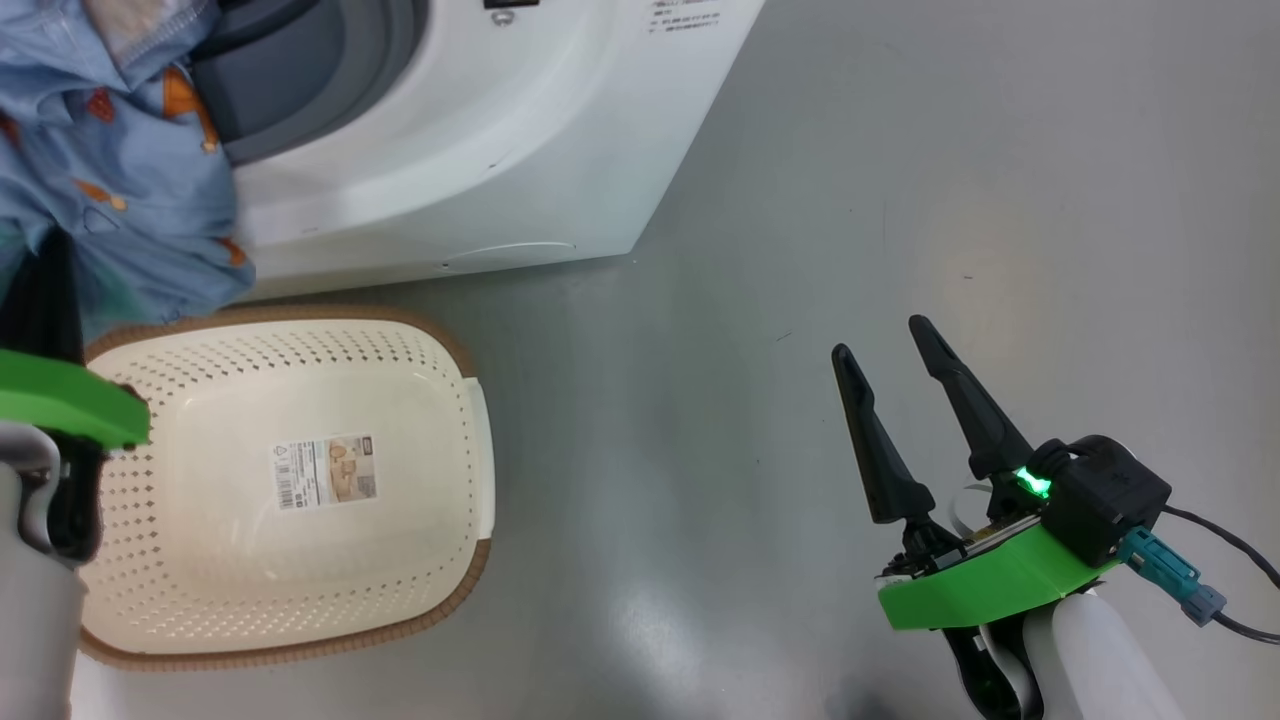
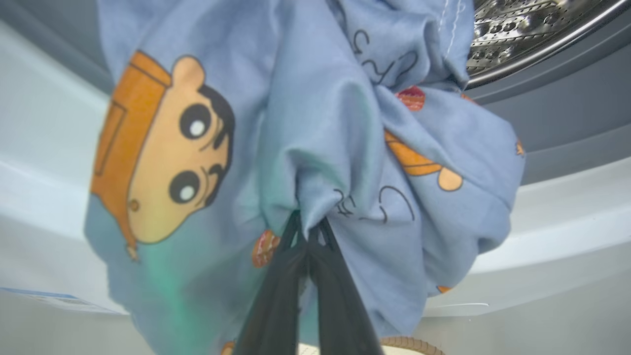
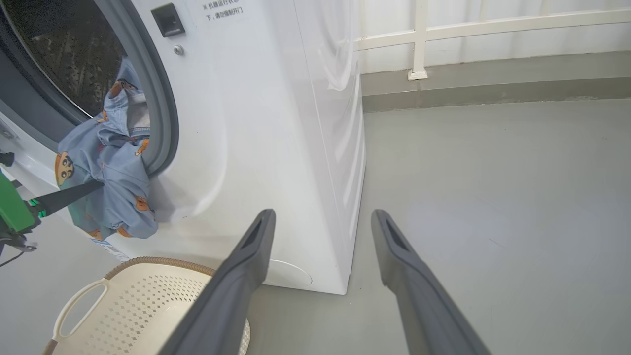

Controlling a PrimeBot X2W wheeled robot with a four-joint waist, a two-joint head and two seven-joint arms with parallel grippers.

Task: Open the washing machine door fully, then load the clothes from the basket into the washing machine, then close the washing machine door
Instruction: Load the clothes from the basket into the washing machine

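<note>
The clothes (image 3: 111, 187) hung half in, half out of the washer (image 3: 276, 148). Their top lay against the gasket (image 3: 165, 123) at the mouth of the drum (image 2: 517, 24), and the rest sagged down the white front, above the basket (image 1: 280, 313). A cream piece (image 3: 138, 116) showed among the blue folds. The left gripper (image 2: 308, 231) had its 2 fingers pinched together on a fold of the blue fabric from below. The basket sat on the floor (image 1: 900, 150) just before the washer, with nothing in it but its label (image 1: 325, 470). The right gripper (image 1: 879, 336) hung well apart to the right over bare floor, its 2 fingers spread and holding nothing.

Judged from this, step 1 was done, since the mouth stood uncovered. Step 2 looked near its end: the basket was cleared, but the bundle was not yet past the gasket. Left to do: push it fully into the drum, let go, draw the arm out, then shut the door.
</note>
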